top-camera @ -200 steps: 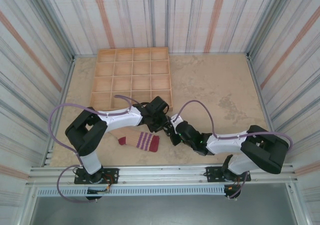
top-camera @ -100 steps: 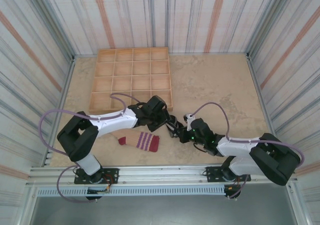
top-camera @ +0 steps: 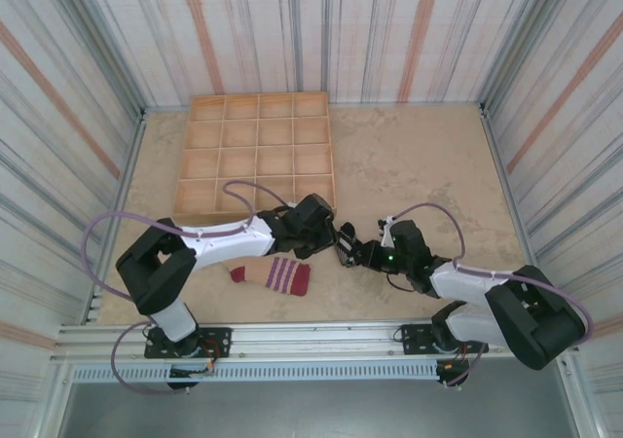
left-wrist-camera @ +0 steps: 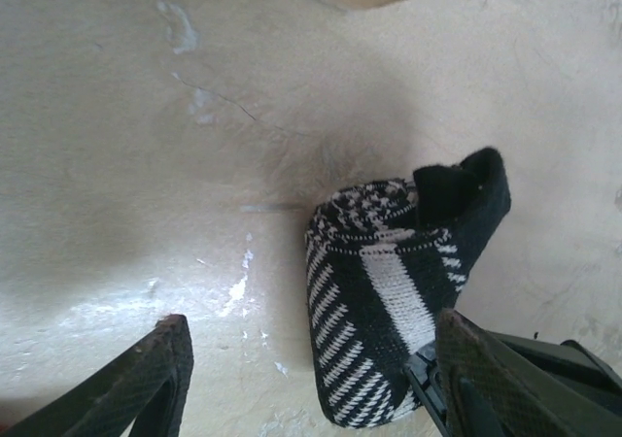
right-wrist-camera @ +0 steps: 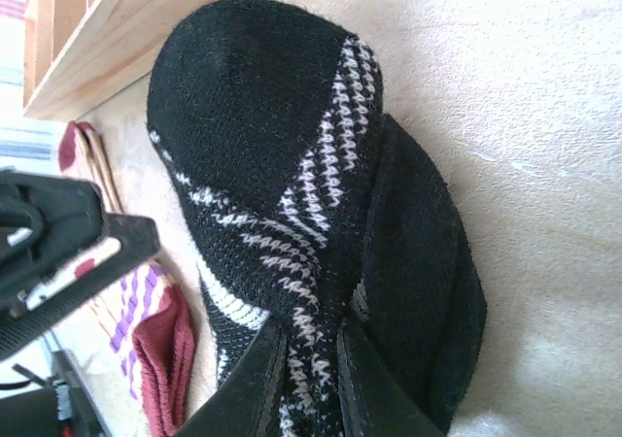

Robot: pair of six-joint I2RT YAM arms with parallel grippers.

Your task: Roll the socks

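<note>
The black sock (left-wrist-camera: 389,301) with grey-white stripes lies rolled into a short bundle on the table, a loose black flap sticking out at its far end. My left gripper (left-wrist-camera: 313,325) stands open around it, the roll close against the right finger (left-wrist-camera: 476,374). My right gripper (right-wrist-camera: 311,354) is shut on a fold of the black sock (right-wrist-camera: 262,126). From above, both grippers meet at the black sock (top-camera: 344,246) in the table's middle, the left gripper (top-camera: 329,234) on one side and the right gripper (top-camera: 358,255) on the other. The beige sock (top-camera: 273,274) lies flat to the left, near the front edge.
A wooden compartment tray (top-camera: 255,147) stands at the back left, its near corner (right-wrist-camera: 126,39) just beyond the black sock. The beige sock's dark red cuff (right-wrist-camera: 160,345) lies close to the roll. Striped walls enclose the table. Bare table stretches to the right and back right.
The left gripper's jaws have spread wider around the black roll. The right arm has swung out to the right and stretched low, still holding the sock. The beige sock has not moved.
</note>
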